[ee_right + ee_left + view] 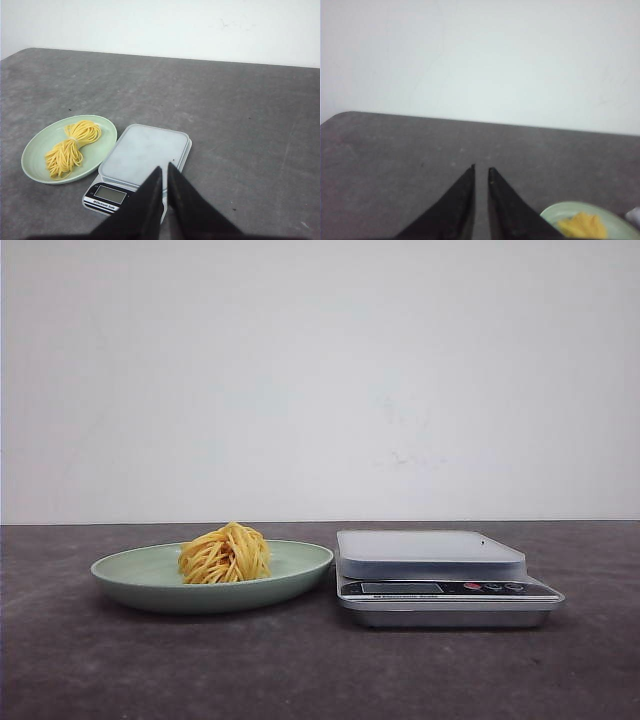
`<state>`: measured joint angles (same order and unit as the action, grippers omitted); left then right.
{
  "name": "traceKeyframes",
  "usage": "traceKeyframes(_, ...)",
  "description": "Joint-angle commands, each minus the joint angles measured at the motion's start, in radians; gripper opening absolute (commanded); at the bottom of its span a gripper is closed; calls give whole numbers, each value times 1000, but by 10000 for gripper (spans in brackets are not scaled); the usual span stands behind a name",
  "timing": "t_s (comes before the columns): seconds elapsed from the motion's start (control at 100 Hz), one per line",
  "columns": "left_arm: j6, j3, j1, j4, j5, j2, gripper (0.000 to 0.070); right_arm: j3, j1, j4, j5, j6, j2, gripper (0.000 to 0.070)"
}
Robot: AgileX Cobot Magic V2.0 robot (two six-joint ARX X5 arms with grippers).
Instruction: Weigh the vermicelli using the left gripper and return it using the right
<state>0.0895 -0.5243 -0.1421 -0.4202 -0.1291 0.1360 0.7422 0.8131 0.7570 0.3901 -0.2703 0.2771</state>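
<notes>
The vermicelli (pixel 225 554), a yellow noodle nest, lies on the pale green plate (pixel 130 575) at the table's left. A silver kitchen scale (pixel 430 552) stands right of the plate, its tray bare. Neither gripper shows in the front view. In the left wrist view my left gripper (pixel 481 168) hangs over bare table, its black fingers nearly together and empty; the vermicelli (pixel 582 225) and plate (pixel 560 210) sit off to one side. In the right wrist view my right gripper (pixel 165 166) is shut and empty above the scale (pixel 145 150), with the vermicelli (pixel 70 147) on the plate (pixel 37 150) beside it.
The dark grey table (pixel 320 670) runs back to a white wall (pixel 320 380). The scale's display and buttons (pixel 440 588) face the front edge. Plate and scale stand almost touching.
</notes>
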Motion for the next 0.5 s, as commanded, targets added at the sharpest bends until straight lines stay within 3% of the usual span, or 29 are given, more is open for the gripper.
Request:
traceKeyframes(0.0, -25, 57, 23, 46, 43, -11, 11, 11, 10, -13, 3, -10, 1, 7)
traceKeyframes(0.09, -25, 154, 45, 97, 81, -53, 12, 11, 10, -13, 3, -10, 1, 7)
traceKeyframes(0.29, -25, 330, 47, 223, 82, -133, 12, 11, 10, -13, 3, -10, 1, 7)
traceKeyframes(0.49, -26, 404, 47, 235, 81, -133, 12, 12, 10, -16, 3, -10, 1, 7)
